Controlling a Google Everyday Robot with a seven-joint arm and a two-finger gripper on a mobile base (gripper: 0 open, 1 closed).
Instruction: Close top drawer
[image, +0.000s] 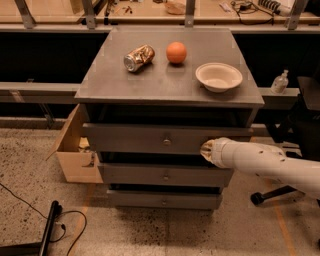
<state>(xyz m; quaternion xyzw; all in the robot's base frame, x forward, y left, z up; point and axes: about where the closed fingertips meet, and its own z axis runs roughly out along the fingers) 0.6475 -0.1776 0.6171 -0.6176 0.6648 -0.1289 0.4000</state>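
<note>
The top drawer (140, 137) of the grey cabinet stands pulled out a little, its flat front with a small round knob (166, 142) ahead of the two lower drawers. My gripper (206, 150) is at the end of the white arm (260, 162) that comes in from the right. It rests against the right part of the top drawer's front, right of the knob.
On the cabinet top (165, 80) lie a crushed can (138, 57), an orange (176, 52) and a white bowl (218, 76). An open cardboard box (75, 150) stands left of the cabinet. A cable and a black bar (47, 232) lie on the floor at front left. A chair base (272, 192) is at the right.
</note>
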